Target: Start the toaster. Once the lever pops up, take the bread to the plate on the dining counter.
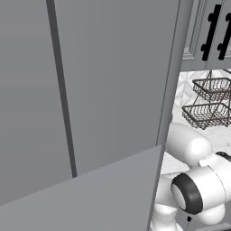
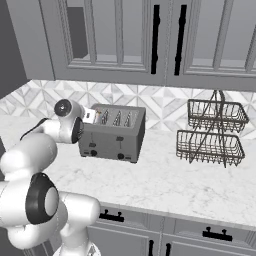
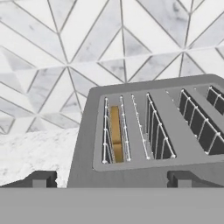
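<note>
- Hand view looks down over the toaster's top; at its left the bread (image 3: 115,133) sits sunk in the leftmost slot, a tan slice between the wire guides, its top edge below the slot rim; the slots to its right are dark.
- The two finger tips (image 3: 40,179) rise at the bottom of that view, well apart, one at the far left and one right of centre; nothing lies between them, so the gripper (image 3: 111,180) is spread wide and holds nothing.
- Right base view, from left to right: the white arm reaches up to the toaster's left end, with the hand close against that end; the toaster (image 2: 114,131) stands on the marble wall counter (image 2: 165,185); further right stands a two-tier wire basket (image 2: 212,132).
- I cannot make out the lever, nor whether it is pressed down.
- Judgement: the task is at its start; with the bread low in the slot, toasting, lifting it out and carrying it to the plate all remain.
</note>
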